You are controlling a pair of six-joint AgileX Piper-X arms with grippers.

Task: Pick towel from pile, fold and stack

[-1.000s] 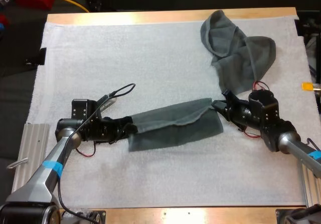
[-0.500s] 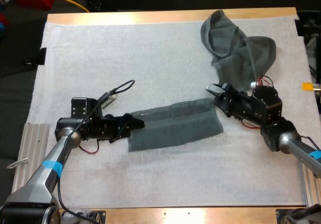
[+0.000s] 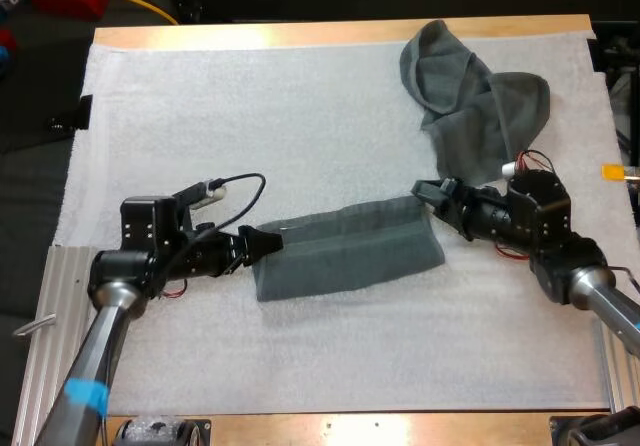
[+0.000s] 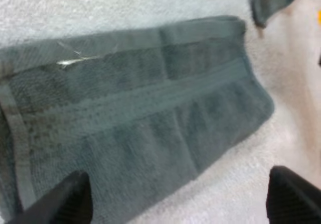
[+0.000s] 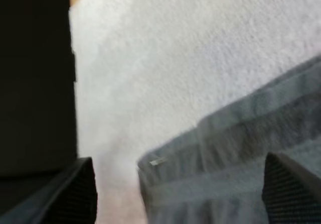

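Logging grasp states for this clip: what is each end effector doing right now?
Left end effector: open, holding nothing, at one end of the folded towel.
Right end effector: open, holding nothing, at the towel's other end.

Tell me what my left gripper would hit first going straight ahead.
Probably the folded towel: the left gripper points at its near end, open fingers above it, though height is unclear.
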